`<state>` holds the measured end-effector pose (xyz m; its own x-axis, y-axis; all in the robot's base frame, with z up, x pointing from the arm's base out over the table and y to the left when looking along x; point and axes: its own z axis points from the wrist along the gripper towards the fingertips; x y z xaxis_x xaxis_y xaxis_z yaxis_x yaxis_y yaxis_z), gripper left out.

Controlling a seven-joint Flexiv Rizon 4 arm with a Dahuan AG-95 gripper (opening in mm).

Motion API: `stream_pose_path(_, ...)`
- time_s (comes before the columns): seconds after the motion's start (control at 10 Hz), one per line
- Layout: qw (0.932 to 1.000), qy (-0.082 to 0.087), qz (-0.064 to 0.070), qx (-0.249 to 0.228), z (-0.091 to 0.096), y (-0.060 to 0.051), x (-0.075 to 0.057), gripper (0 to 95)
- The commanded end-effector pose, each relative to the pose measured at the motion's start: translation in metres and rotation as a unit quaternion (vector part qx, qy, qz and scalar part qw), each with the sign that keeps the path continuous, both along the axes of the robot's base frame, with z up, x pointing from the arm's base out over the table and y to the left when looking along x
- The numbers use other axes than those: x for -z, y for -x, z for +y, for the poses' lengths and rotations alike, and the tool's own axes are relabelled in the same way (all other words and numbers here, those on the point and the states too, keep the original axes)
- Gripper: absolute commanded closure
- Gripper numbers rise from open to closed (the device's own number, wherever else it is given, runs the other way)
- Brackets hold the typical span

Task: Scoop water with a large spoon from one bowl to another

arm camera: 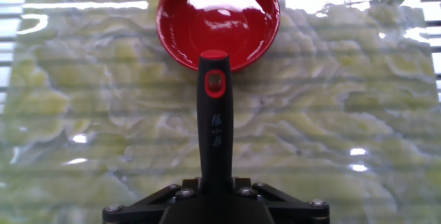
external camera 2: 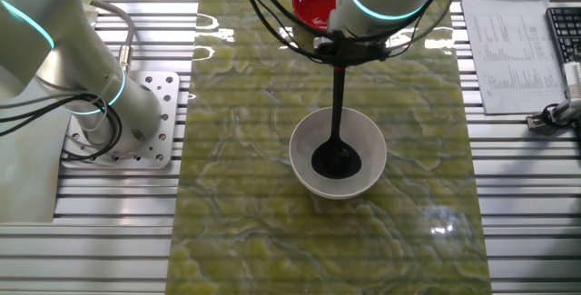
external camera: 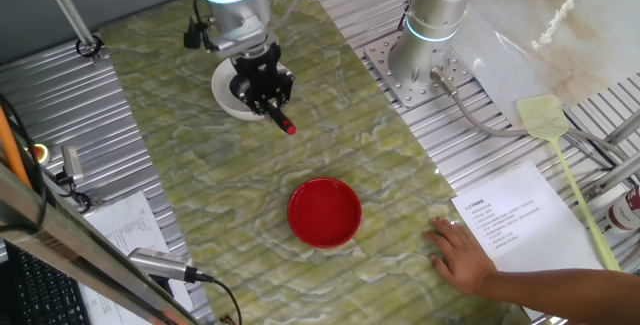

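The other fixed view is showing the gripper (external camera 2: pixel 338 48) clamping one ladle (external camera 2: pixel 337 145), its scoop sitting below in one white bowl (external camera 2: pixel 304 163); one red bowl (external camera 2: pixel 311 4) is lying beyond.

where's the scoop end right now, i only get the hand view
Observer: The ladle's scoop is down inside a white bowl, with the handle clamped in the gripper.
Operator: ok, anything near the red bowl that i can't see
Observer: Yes, a person's hand lies palm down beside the red bowl, apart from it.
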<state>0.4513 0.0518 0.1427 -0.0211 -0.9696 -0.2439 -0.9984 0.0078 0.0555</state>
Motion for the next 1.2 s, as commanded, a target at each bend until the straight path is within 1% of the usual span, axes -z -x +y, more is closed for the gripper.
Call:
stream_pose_path(0.1,1.0000,0.000,0.005,-0.006,0.000,0.004,-0.002,95.0)
stream_pose_path(0.3,0.9999,0.000,0.004,-0.012,-0.002,0.006,0.002,95.0)
stream_pose_path(0.4,0.9999,0.004,0.003,-0.016,-0.004,0.006,0.006,95.0)
stream_pose_path(0.6,0.9997,-0.004,0.000,-0.022,-0.006,0.004,0.013,95.0)
stream_pose_path(0.7,0.9997,-0.007,-0.001,-0.024,-0.006,0.004,0.013,95.0)
stream_pose_path(0.9,0.9991,-0.012,-0.010,-0.038,-0.006,0.003,0.012,95.0)
stream_pose_path(1.0,0.9985,-0.019,-0.021,-0.047,-0.005,0.002,0.011,95.0)
stream_pose_path(1.1,0.9980,-0.026,-0.029,-0.050,-0.005,0.002,0.010,95.0)
stream_pose_path(1.2,0.9972,-0.039,-0.037,-0.052,-0.004,0.001,0.007,95.0)
